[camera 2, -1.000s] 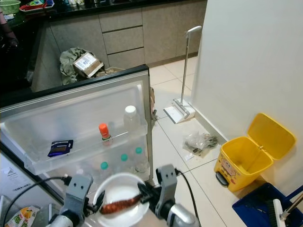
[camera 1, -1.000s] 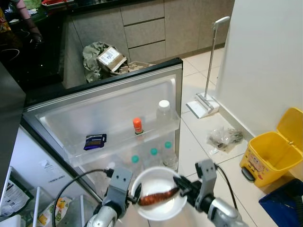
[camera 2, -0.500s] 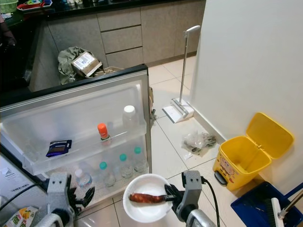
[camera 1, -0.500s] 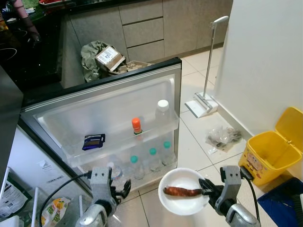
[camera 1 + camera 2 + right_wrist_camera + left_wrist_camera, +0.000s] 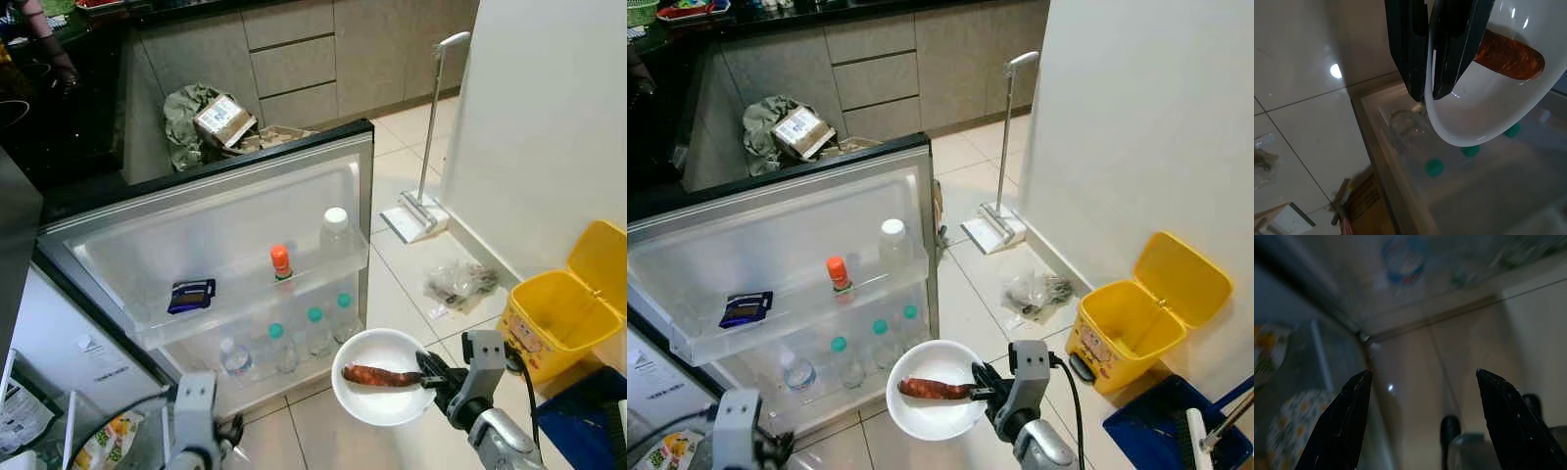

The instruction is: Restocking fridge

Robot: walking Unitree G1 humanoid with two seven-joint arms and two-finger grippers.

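Observation:
My right gripper [image 5: 428, 373] is shut on the right rim of a white bowl [image 5: 384, 399], held level above the tiled floor in front of the open fridge door [image 5: 225, 211]. A brown sausage [image 5: 379, 375] lies across the bowl. In the right wrist view the two black fingers [image 5: 1409, 54] pinch the bowl [image 5: 1484, 105] rim, with the sausage [image 5: 1508, 55] inside. My left arm [image 5: 195, 411] hangs low at the left, beside the fridge body. The left gripper [image 5: 1422, 379] is open and holds nothing.
The door shelves carry a dark blue packet [image 5: 191, 294], an orange-capped bottle [image 5: 281, 262], a white-capped bottle [image 5: 336, 231] and several teal-capped bottles [image 5: 314, 329]. A yellow bin [image 5: 556, 315], a plastic bag [image 5: 460, 284] and a floor mop [image 5: 419, 217] stand along the right wall.
One second ago both grippers held the bowl. The left one has let go and dropped down to the left. The right gripper has carried the bowl to the right.

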